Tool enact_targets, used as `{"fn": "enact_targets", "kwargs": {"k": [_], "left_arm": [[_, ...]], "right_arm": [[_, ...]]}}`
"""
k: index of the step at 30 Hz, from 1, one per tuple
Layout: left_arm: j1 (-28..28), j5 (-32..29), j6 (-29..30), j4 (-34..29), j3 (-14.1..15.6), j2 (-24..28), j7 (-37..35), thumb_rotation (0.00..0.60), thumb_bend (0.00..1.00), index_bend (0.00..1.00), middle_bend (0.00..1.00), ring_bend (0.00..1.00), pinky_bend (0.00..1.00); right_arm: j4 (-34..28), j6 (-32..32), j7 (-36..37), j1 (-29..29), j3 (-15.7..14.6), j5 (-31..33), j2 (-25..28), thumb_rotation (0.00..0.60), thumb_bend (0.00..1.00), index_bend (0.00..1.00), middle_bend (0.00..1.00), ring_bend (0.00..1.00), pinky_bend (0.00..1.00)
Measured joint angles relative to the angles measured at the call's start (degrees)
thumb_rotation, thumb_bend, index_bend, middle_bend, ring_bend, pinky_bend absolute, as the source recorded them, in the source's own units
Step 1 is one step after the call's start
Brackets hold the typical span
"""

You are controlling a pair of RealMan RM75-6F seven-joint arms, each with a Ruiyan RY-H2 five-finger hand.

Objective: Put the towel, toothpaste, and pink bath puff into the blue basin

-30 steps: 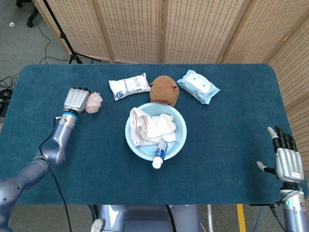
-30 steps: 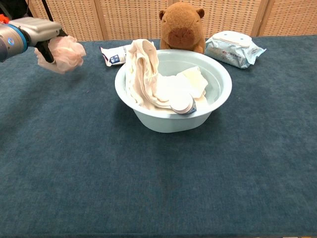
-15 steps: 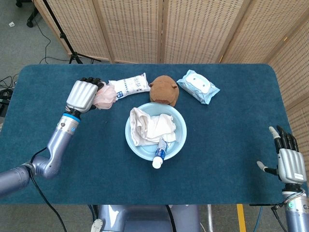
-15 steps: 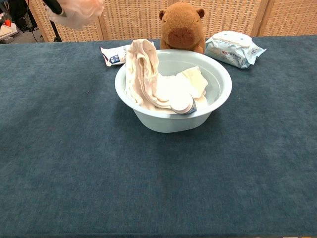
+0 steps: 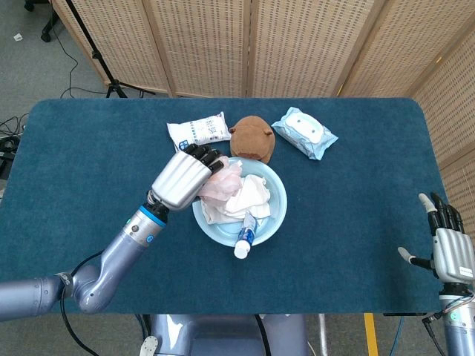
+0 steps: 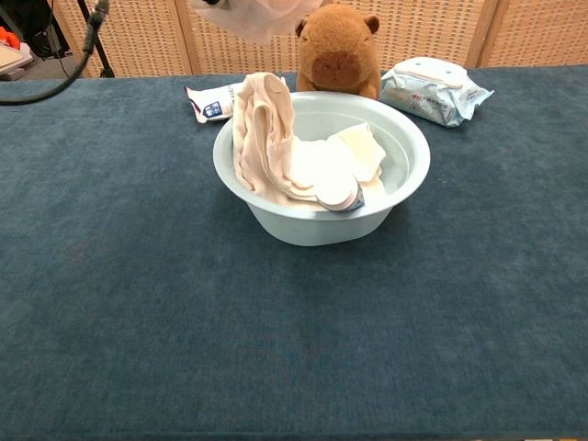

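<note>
- One blue basin sits at the centre of the dark teal tabletop.
- One towel lies inside the basin, draped up over its left rim in the chest view.
- One toothpaste tube rests in the basin, its capped end poking over the lower rim in the head view.
- One pink bath puff is held by the left robot hand, fingers curled around it, above the left part of the basin; in the chest view the puff shows at the top edge of the frame.
- One right robot hand stands at the lower right corner of the head view, fingers spread and holding nothing.
- Behind the basin: one brown plush toy, one white packet to its left, one blue wipes pack to its right.
- Change: a second ago the left robot hand held the puff over the left of the tabletop; half a second ago it was beside the white packet; now it is over the basin. The right robot hand has barely shifted.
</note>
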Motion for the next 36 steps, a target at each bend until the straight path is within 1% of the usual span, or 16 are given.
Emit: {"fn": "enact_targets", "kwargs": {"k": [2, 3, 4, 5, 7, 8, 11, 14, 17, 24, 27, 30, 36], "left_arm": [[-0.55, -1.25, -0.27, -0.13, 0.53, -0.87, 1.38, 0.6, 0.36, 0.49, 0.19, 0.24, 0.38], [-0.76, -1.96, -0.48, -0.21, 0.74, -1.07, 2.04, 0.6, 0.36, 0.45, 0.14, 0.21, 0.38], [-1.06, -3.09, -0.86, -0.36, 1.01, -1.22, 3.01, 0.6, 0.35, 0.36, 0.06, 0.13, 0.36], [-1.31, -4.09, -1.23, -0.5, 1.18, -1.29, 3.78, 0.6, 0.34, 0.31, 0.03, 0.09, 0.34], [-1.92, -6.92, -2.11, -1.16, 1.52, -1.38, 5.1, 0.6, 0.33, 0.22, 0.0, 0.02, 0.28], [-2.33, -8.69, -2.56, -1.4, 1.68, -1.4, 5.7, 0.6, 0.32, 0.17, 0.0, 0.0, 0.26], [-3.32, -12.09, -3.07, -1.77, 2.2, -1.47, 7.66, 0.6, 0.31, 0.06, 0.0, 0.0, 0.19], [-4.24, -14.49, -3.05, -1.9, 2.89, -1.48, 9.59, 0.6, 0.3, 0.04, 0.0, 0.0, 0.15], [-4.69, -15.63, -2.6, -1.64, 3.4, -1.47, 10.01, 0.6, 0.3, 0.03, 0.0, 0.0, 0.14], [-2.71, -14.12, -0.78, -1.81, 4.04, -0.16, 5.82, 0.6, 0.3, 0.02, 0.0, 0.0, 0.14], [-0.11, -11.99, 1.31, -3.08, 5.14, 1.09, 3.23, 0.6, 0.3, 0.02, 0.0, 0.0, 0.14], [3.62, -9.29, 4.71, -4.6, 7.12, 2.5, 0.71, 0.6, 0.3, 0.02, 0.0, 0.0, 0.13], [13.88, -0.23, 14.36, -5.32, 12.96, 4.5, -6.74, 0.6, 0.3, 0.02, 0.0, 0.0, 0.11]], "right_arm": [[0.03, 0.23, 0.74, -0.2, 0.15, -0.07, 0.23, 0.6, 0.09, 0.0, 0.0, 0.0, 0.0], [0.03, 0.34, 1.04, -0.29, 0.22, -0.1, 0.33, 0.6, 0.09, 0.0, 0.0, 0.0, 0.0], [0.03, 0.5, 1.41, -0.41, 0.31, -0.15, 0.46, 0.6, 0.08, 0.0, 0.0, 0.0, 0.0], [0.03, 0.6, 1.67, -0.49, 0.37, -0.19, 0.55, 0.6, 0.09, 0.0, 0.0, 0.0, 0.0], [0.02, 0.73, 2.09, -0.66, 0.48, -0.24, 0.74, 0.6, 0.09, 0.0, 0.0, 0.0, 0.0], [-0.01, 0.78, 2.22, -0.73, 0.51, -0.26, 0.82, 0.6, 0.09, 0.0, 0.0, 0.0, 0.0], [-0.13, 0.92, 2.42, -0.88, 0.59, -0.37, 0.96, 0.6, 0.09, 0.0, 0.0, 0.0, 0.0], [-0.22, 0.94, 2.46, -0.93, 0.59, -0.51, 1.03, 0.6, 0.09, 0.0, 0.0, 0.0, 0.0], [-0.31, 0.92, 2.34, -0.96, 0.6, -0.57, 1.03, 0.6, 0.09, 0.0, 0.0, 0.0, 0.0], [-0.31, 0.77, 1.48, -0.87, 0.63, -0.53, 0.79, 0.6, 0.09, 0.0, 0.0, 0.0, 0.0], [-0.35, 0.78, 0.97, -0.86, 0.57, -0.62, 0.68, 0.6, 0.09, 0.0, 0.0, 0.0, 0.0], [-0.42, 0.85, 0.29, -0.83, 0.41, -0.96, 0.45, 0.6, 0.09, 0.0, 0.0, 0.0, 0.0], [-0.4, 0.64, -1.18, -0.47, -0.04, -1.91, -0.48, 0.6, 0.09, 0.0, 0.0, 0.0, 0.0]]}}
